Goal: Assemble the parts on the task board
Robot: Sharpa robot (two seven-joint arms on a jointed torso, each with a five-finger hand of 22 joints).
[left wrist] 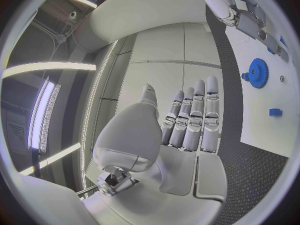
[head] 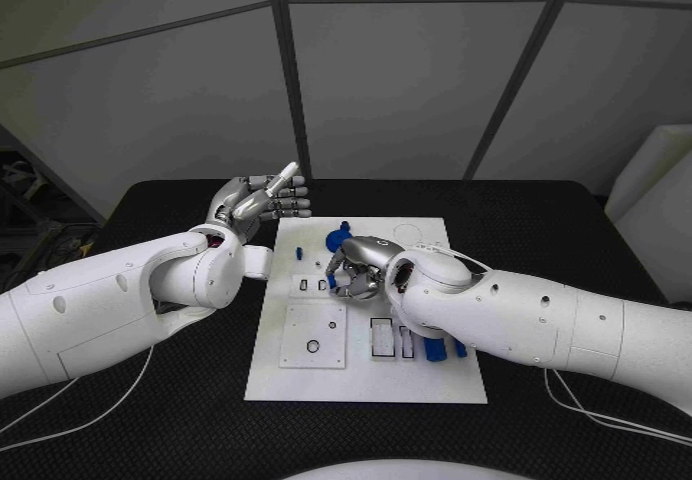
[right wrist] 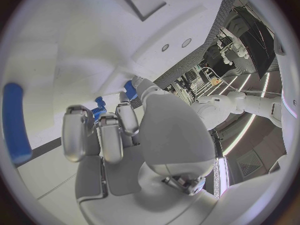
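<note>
1. Your right hand (head: 361, 268) sits over the middle of the task board (head: 368, 375), fingers curled around a small blue part (right wrist: 100, 108).
2. Your left hand (head: 260, 200) hovers off the board's far left corner, fingers straight and holding nothing.
3. A blue gear (head: 336, 240) lies near the board's far edge.

The right robot hand (head: 361, 268) covers the task board (head: 368, 375) centre — its grasp unclear.

Glossy white arm shells, small dark screw holes, thin white cables trailing; silver segmented left hand (head: 263, 197) and right hand (head: 361, 266).
</note>
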